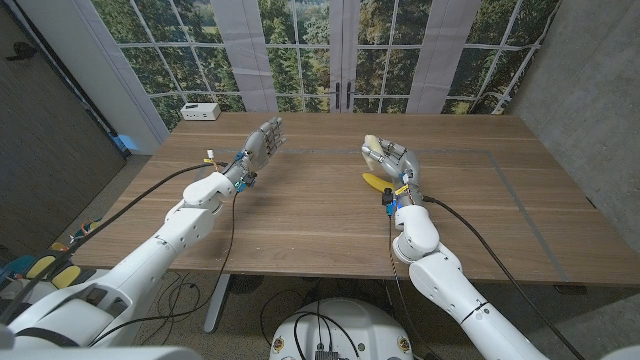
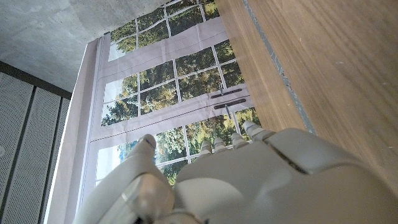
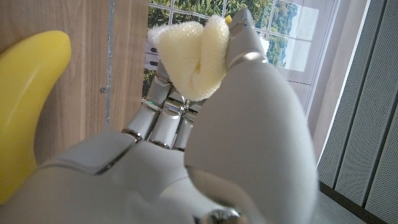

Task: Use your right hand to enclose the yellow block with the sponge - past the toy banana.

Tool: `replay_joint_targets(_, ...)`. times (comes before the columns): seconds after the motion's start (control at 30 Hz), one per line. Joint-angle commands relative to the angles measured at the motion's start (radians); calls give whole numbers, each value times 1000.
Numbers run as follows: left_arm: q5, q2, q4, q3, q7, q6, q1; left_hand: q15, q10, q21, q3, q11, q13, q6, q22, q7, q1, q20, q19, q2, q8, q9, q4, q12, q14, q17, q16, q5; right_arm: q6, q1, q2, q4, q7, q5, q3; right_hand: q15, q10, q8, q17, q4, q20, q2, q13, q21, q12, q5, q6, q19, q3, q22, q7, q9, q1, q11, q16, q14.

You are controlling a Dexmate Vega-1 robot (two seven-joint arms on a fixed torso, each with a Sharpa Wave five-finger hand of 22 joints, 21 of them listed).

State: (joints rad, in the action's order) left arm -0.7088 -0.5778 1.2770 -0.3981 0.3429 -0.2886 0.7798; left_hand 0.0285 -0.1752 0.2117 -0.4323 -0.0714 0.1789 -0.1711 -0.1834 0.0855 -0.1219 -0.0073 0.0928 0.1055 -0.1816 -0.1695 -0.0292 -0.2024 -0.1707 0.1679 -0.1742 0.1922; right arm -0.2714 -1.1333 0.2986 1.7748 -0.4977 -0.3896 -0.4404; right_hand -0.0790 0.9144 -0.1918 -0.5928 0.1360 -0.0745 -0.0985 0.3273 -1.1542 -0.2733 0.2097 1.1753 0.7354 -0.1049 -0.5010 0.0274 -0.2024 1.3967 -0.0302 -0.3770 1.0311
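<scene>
My right hand (image 1: 392, 157) hovers at the table's middle right, just beyond the yellow toy banana (image 1: 377, 183), and grips a pale yellow sponge (image 1: 372, 142). In the right wrist view the sponge (image 3: 189, 56) is folded between my thumb and fingers (image 3: 249, 43), with a sliver of yellow showing in its fold. The banana (image 3: 28, 99) lies on the wood beside that hand. The yellow block itself I cannot make out apart from that sliver. My left hand (image 1: 262, 142) stands over the table's left half with fingers extended and nothing in it; its palm side shows in the left wrist view.
A small white box (image 1: 200, 111) sits at the table's far left corner. Windows and a door stand behind the far edge of the wooden table (image 1: 480, 220). Cables run along both arms.
</scene>
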Motion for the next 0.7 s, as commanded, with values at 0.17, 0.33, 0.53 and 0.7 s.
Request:
replay_joint_targets(0.17,-7,-33,53,19,-17,0,44,-2,-29,0,-2,6,3,-12,-5,2,-4,-1,1,5,0,-4,9,4,-73,3,-3,-1,-22,0,-12,-11,9,-78,25,-151,2,-6,-6,-2,-141,199,5,-16,5,3,26,-9,3,3,32,-4,209,1,6,103)
replay_joint_targets(0.33,-6,-30,37,17,-11,-5,41,-2,-28,0,-2,6,3,-11,-5,2,-4,-1,1,5,0,-4,9,4,-72,3,-3,-1,-15,2,-15,-13,-6,-75,24,-150,1,-5,-7,-2,-141,200,5,-21,7,3,25,-11,2,5,30,-4,210,2,7,103)
replay_joint_targets(0.53,-11,-32,51,18,-21,5,55,-1,-29,-1,-2,5,3,-12,-5,2,-4,-1,2,6,0,-4,10,5,-73,3,-3,-1,-18,7,-14,-13,-19,-55,21,-151,0,-5,-9,-1,-142,203,7,-29,8,2,22,-15,1,11,32,-5,213,2,8,107)
replay_joint_targets(0.7,-12,-31,54,13,-34,30,51,-2,-29,0,-2,4,3,-11,-5,3,-3,-1,2,6,0,-4,10,4,-73,3,-3,-1,-29,19,0,-25,-38,20,13,-154,-216,19,-2,-13,-125,178,-23,-12,92,-10,-298,-99,23,125,-33,-3,143,33,65,-17)
